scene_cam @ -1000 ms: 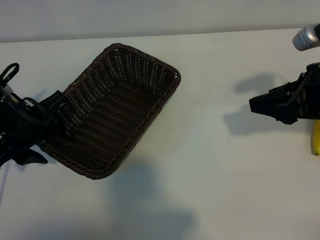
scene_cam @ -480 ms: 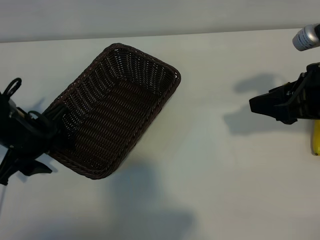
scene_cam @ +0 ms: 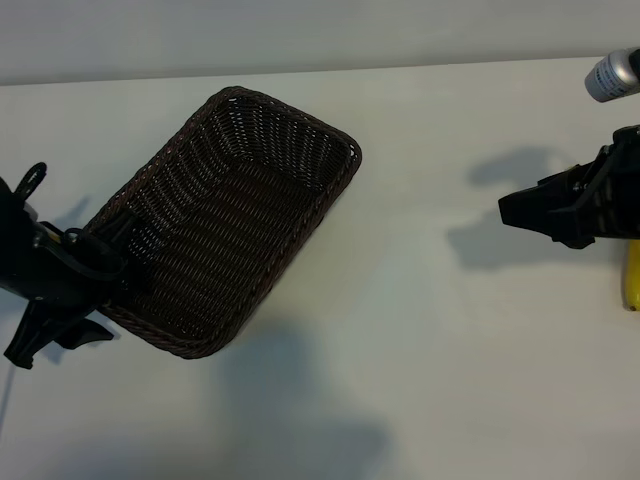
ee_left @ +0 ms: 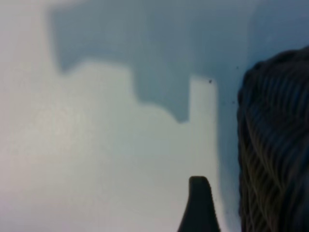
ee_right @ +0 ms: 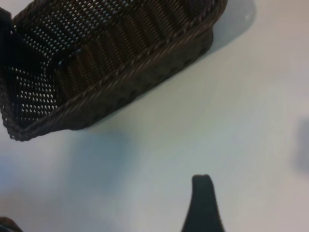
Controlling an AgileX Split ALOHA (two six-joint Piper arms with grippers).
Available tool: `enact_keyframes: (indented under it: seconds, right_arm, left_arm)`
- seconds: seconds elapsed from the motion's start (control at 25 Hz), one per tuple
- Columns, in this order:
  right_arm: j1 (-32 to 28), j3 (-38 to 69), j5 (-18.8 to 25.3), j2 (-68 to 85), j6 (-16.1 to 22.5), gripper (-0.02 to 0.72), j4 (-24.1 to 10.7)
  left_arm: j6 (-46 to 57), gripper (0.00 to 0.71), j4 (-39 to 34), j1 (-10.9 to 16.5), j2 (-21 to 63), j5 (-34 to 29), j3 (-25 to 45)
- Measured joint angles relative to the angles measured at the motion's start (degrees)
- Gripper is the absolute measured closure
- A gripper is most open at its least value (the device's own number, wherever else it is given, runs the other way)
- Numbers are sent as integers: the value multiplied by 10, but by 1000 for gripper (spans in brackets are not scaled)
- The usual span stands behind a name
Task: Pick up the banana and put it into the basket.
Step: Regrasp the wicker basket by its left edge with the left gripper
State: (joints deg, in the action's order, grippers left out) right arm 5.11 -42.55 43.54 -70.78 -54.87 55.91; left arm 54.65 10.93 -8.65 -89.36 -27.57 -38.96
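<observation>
The dark brown woven basket [scene_cam: 240, 215] lies slantwise on the white table, left of centre. My left gripper [scene_cam: 112, 268] is at its near left end, overlapping the rim. In the left wrist view one black finger [ee_left: 199, 205] stands just beside the basket wall [ee_left: 275, 145], with bare table on its other side. At the far right edge a short end of the yellow banana [scene_cam: 632, 278] shows. The right arm hides the remainder of it. My right gripper [scene_cam: 505, 212] hovers open beside it, pointing toward the basket [ee_right: 145, 82], with one finger [ee_right: 203, 203] over bare table.
A silver cylinder with a black end [scene_cam: 615, 75] juts in at the far right. The table's far edge [scene_cam: 320, 72] runs along the back. White tabletop [scene_cam: 430, 300] lies between the basket and the right arm.
My left arm has lowered toward the table at the basket's left end. The basket has hardly shifted. The right arm has not moved.
</observation>
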Motion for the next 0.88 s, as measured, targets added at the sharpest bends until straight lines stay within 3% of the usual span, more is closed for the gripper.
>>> enact_keyframes:
  seconds: [0.24, 0.4, 0.6, 0.88]
  right_arm:
    - [0, 0, 0, 0, 0, 167, 0]
    - [0, 0, 0, 0, 0, 167, 0]
    - [0, 0, 0, 0, 0, 167, -1]
    - [0, 0, 0, 0, 0, 167, -1]
  left_arm:
    - [0, 185, 0, 0, -12, 6, 1]
    - [0, 321, 0, 0, -12, 10, 2]
    - [2, 540, 2, 0, -12, 15, 2]
    - [1, 540, 4, 0, -12, 18, 2]
